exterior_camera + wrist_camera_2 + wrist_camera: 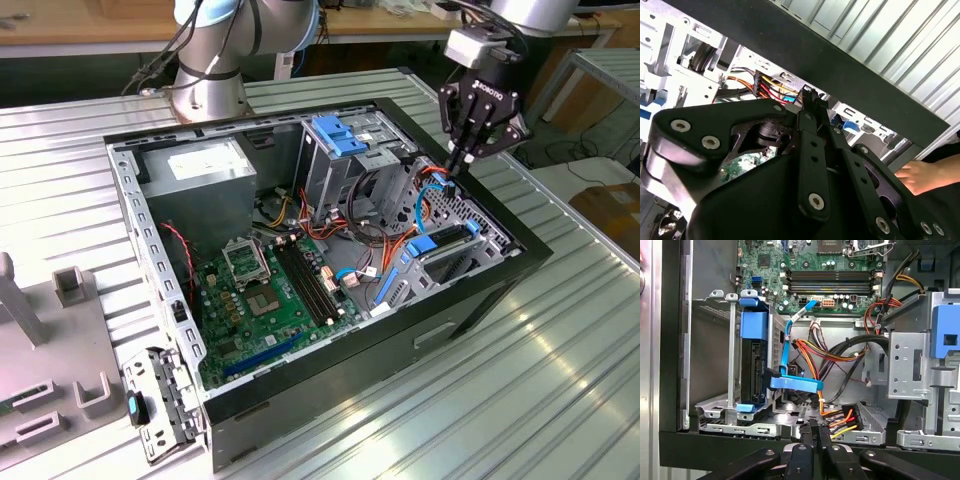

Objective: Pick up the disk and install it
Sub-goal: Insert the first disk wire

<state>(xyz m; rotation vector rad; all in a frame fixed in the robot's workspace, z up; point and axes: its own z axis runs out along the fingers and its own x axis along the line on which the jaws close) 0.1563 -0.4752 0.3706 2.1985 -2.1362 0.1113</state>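
Note:
The disk (752, 371) stands on edge inside a metal bay of the open computer case (330, 372). Its dark connector edge faces out between blue rails. In the exterior view my gripper (456, 166) hangs over the case's corner on that view's right, just above the bay. Both wrist views show its black fingers (812, 436) closed with something thin between them. The fingertips (807, 97) point at a bundle of coloured power wires (840, 421), beside the disk and apart from it.
A blue data cable (788, 340) runs from the motherboard (265, 300) to a blue connector (796, 385) by the disk. A bare blue bracket (340, 135) tops the second drive cage. The grey power-supply box (200, 165) sits at the back. A hand (919, 176) rests outside the case.

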